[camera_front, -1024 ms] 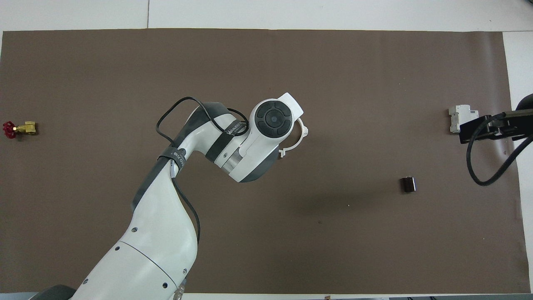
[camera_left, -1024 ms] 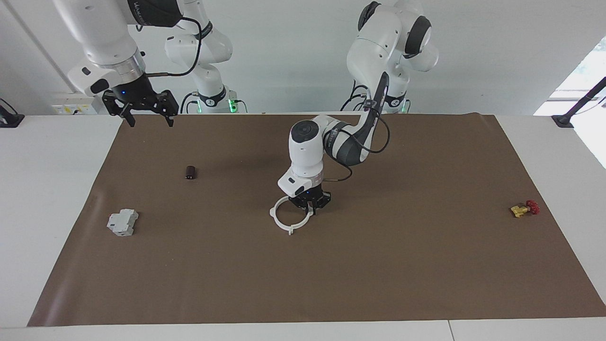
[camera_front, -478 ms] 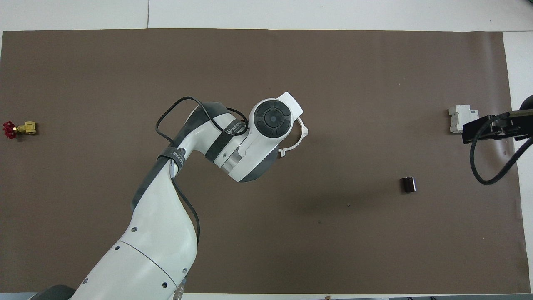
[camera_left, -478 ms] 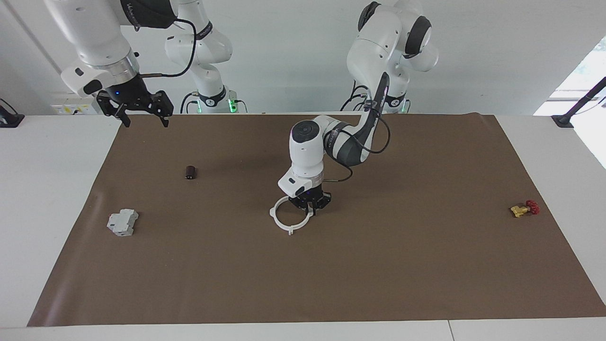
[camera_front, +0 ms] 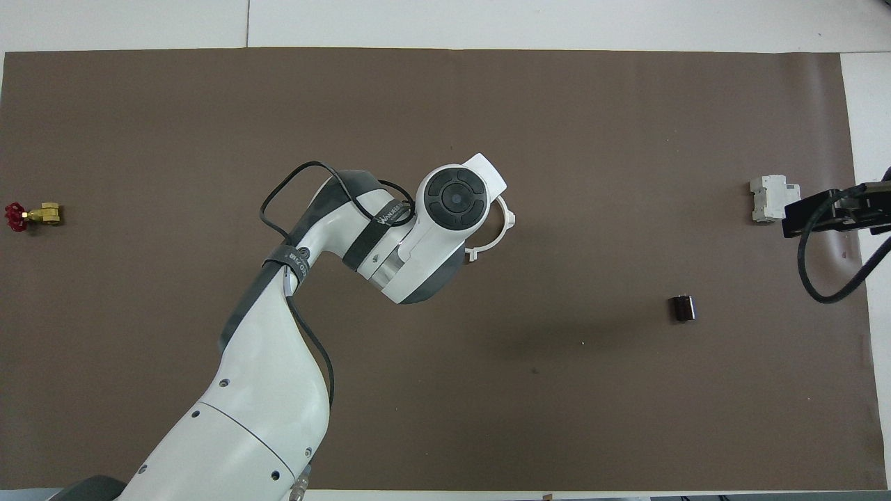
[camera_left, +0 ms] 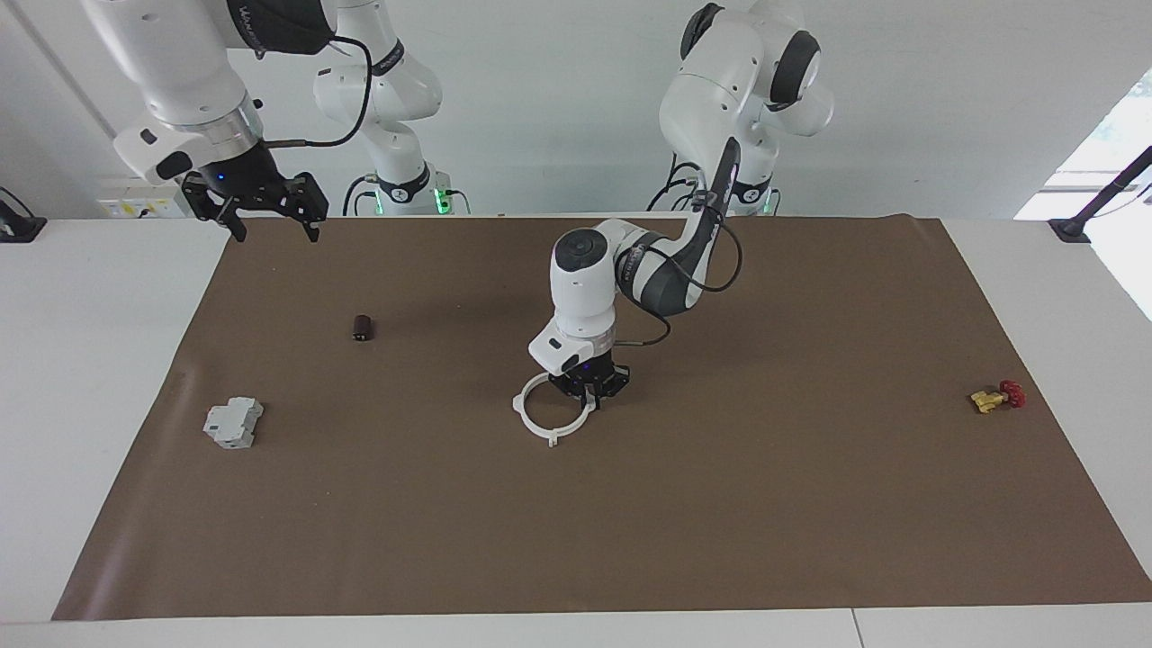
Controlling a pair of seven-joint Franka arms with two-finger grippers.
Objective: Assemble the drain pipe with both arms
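Note:
The drain pipe lies as one white ring with tabs in the middle of the brown mat; in the overhead view only part of its arc shows past the left arm's wrist. My left gripper points straight down at the ring's rim on the side toward the left arm's end, and its fingers are pinched on the rim. My right gripper hangs open and empty, raised over the mat's edge at the right arm's end; it shows at the edge of the overhead view.
A grey boxy block lies at the right arm's end of the mat. A small dark cylinder lies nearer to the robots than the block. A yellow-and-red valve lies at the left arm's end.
My right gripper has moved slightly toward the right arm's end of the table. The left gripper and the ring have not moved.

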